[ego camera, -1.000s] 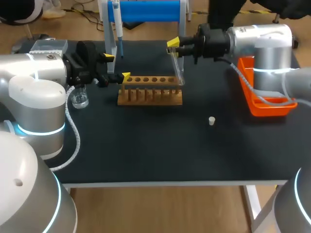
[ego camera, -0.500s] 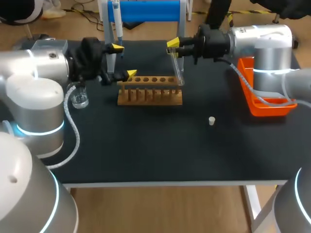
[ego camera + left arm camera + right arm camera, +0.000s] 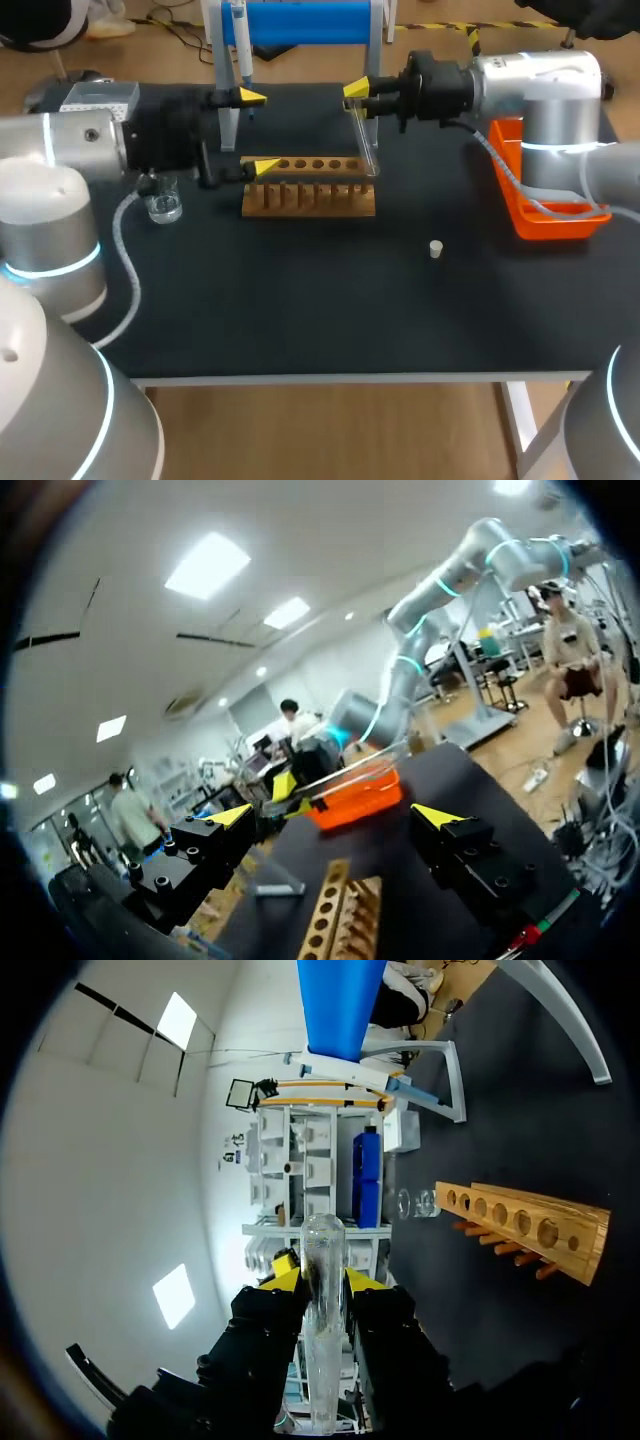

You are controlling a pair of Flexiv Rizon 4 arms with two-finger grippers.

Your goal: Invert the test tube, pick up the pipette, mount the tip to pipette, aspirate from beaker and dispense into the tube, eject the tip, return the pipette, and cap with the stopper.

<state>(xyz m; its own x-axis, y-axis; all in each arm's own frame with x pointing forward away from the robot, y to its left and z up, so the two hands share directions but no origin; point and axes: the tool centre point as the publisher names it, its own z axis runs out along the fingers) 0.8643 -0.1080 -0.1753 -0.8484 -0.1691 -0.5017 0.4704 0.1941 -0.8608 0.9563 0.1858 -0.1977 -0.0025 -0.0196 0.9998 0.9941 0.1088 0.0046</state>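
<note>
Here we are in the upper middle of the head view. Our right gripper (image 3: 360, 97) is clamped on the test tube (image 3: 366, 140), which hangs tilted with its lower end just over the right end of the wooden rack (image 3: 310, 190). In the right wrist view the tube sits squarely between both yellow tips, so that hold looks secure.

Our left gripper (image 3: 256, 131) stands wide open at upper left of centre, with one tip beside the stand (image 3: 222, 80) and the other at the rack's left end. The pipette (image 3: 240, 50) hangs on the stand above it, untouched.

Our call for a clean step is to keep the tube's turn slow and clear of the rack, then seat it in a hole before letting go (no rushing glassware). The left jaws should go square onto the pipette's body, clear of the stand's post.

The beaker (image 3: 163, 203) waits at left and the stopper (image 3: 435, 248) lies alone right of centre.

Against a second ago, the left gripper has swung up and turned, its upper tip now beside the stand. The right gripper and tube haven't budged.
</note>
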